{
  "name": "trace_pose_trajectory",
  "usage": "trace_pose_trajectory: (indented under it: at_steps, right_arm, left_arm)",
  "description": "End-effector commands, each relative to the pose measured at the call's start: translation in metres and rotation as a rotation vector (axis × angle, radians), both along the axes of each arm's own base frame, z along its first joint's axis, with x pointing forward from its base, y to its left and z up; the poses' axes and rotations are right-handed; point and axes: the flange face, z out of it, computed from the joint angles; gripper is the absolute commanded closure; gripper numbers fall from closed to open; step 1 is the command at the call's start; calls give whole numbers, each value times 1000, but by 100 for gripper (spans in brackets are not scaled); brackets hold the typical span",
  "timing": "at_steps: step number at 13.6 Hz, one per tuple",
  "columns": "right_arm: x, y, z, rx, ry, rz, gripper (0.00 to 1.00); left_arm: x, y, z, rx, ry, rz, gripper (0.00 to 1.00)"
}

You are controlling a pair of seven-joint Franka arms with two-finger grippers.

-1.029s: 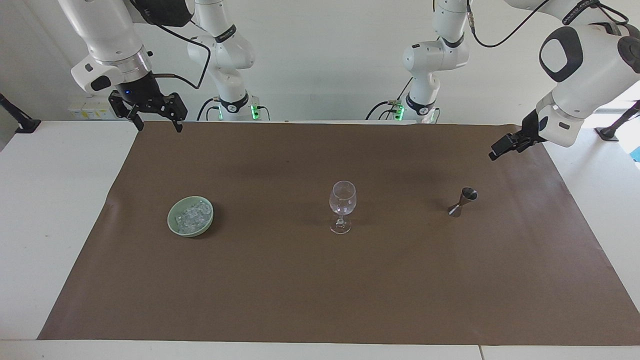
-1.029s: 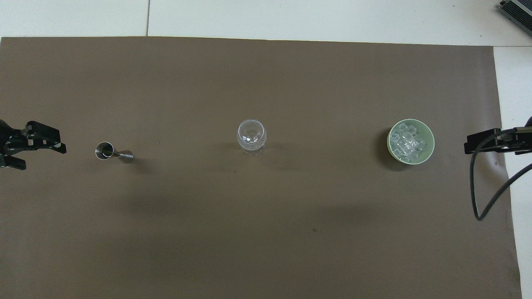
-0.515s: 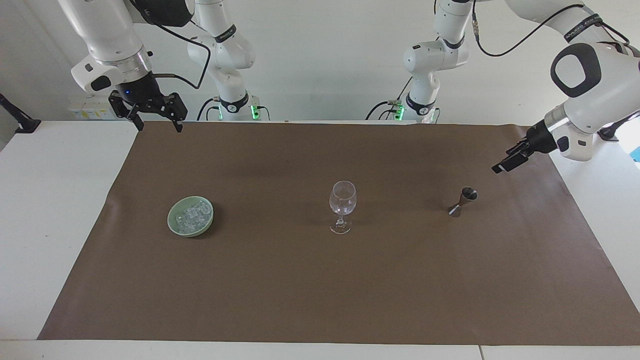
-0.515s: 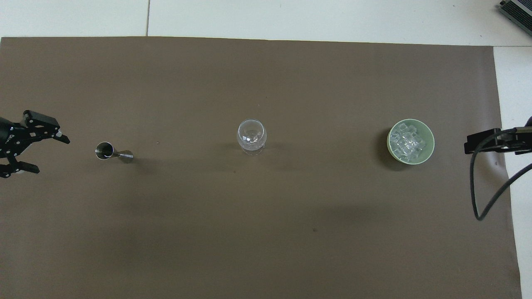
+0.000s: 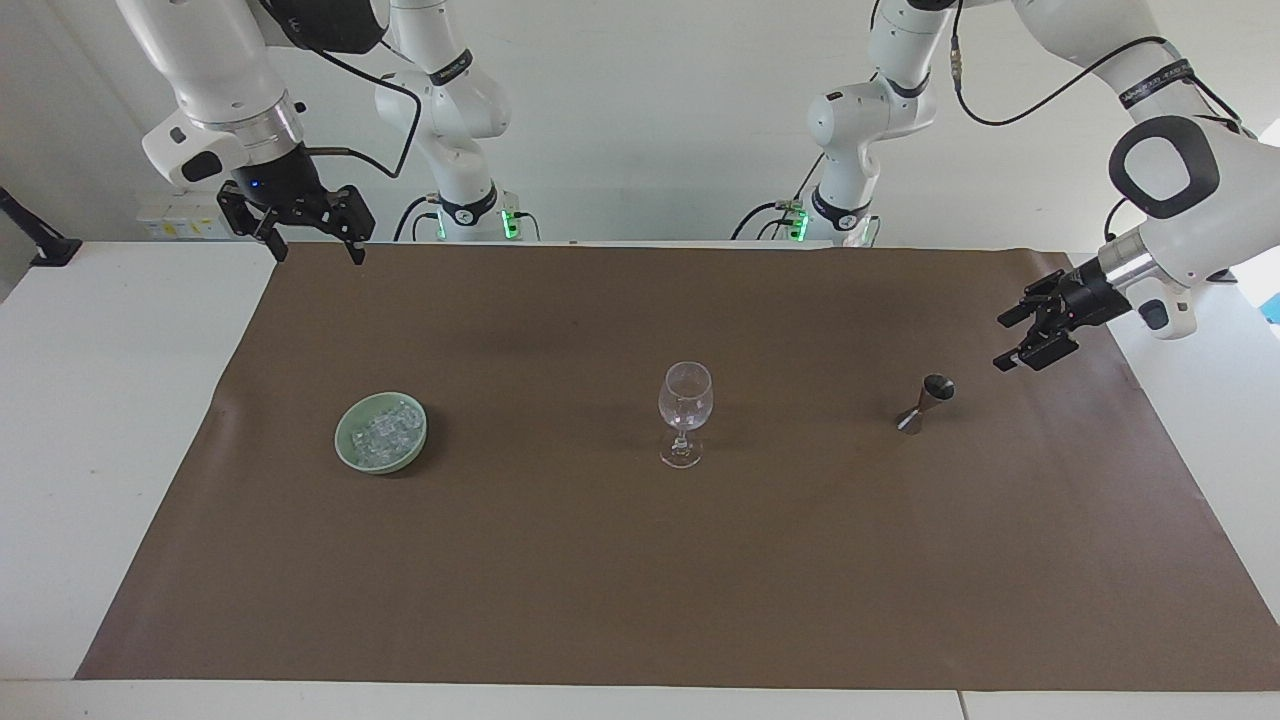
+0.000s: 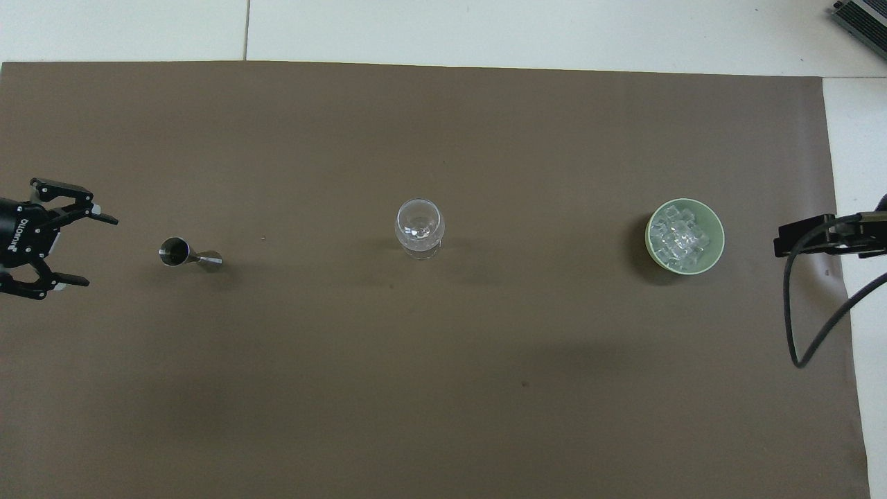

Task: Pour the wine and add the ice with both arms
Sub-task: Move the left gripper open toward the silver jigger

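A clear wine glass (image 5: 685, 410) stands upright mid-mat; it also shows in the overhead view (image 6: 419, 229). Ice (image 5: 385, 430) lies in a pale green bowl (image 5: 345, 445) toward the right arm's end, seen from above as ice (image 6: 682, 237) in the bowl (image 6: 718, 229). A small steel jigger (image 5: 925, 402) (image 6: 187, 255) stands toward the left arm's end. My left gripper (image 5: 1002, 344) (image 6: 100, 251) is open and empty, low in the air beside the jigger, apart from it. My right gripper (image 5: 320, 256) (image 6: 797, 237) is open and empty, raised over the mat's side edge, waiting.
A brown mat (image 5: 640, 580) covers most of the white table (image 5: 100, 400). The arm bases stand at the robots' edge. A black cable (image 6: 804, 333) hangs from the right arm.
My left gripper has dropped lower toward the jigger and turned. The right arm and all the objects have not moved.
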Motion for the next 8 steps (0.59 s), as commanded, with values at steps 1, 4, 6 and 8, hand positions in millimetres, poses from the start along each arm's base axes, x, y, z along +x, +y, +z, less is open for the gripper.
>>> trace_pose_trajectory:
  at_steps: [1, 4, 6, 8]
  right_arm:
    - [-6, 0, 0, 2, 1, 16, 0]
    - [-7, 0, 0, 2, 3, 18, 0]
    - [-6, 0, 0, 2, 2, 18, 0]
    - [-7, 0, 1, 2, 0, 18, 0]
  left_arm:
    - [-4, 6, -7, -20, -3, 74, 0]
    - [-5, 18, -13, -59, -2, 157, 0]
    - [-7, 17, -19, -84, -1, 183, 0]
    - [-8, 24, -23, -108, 5, 258, 0]
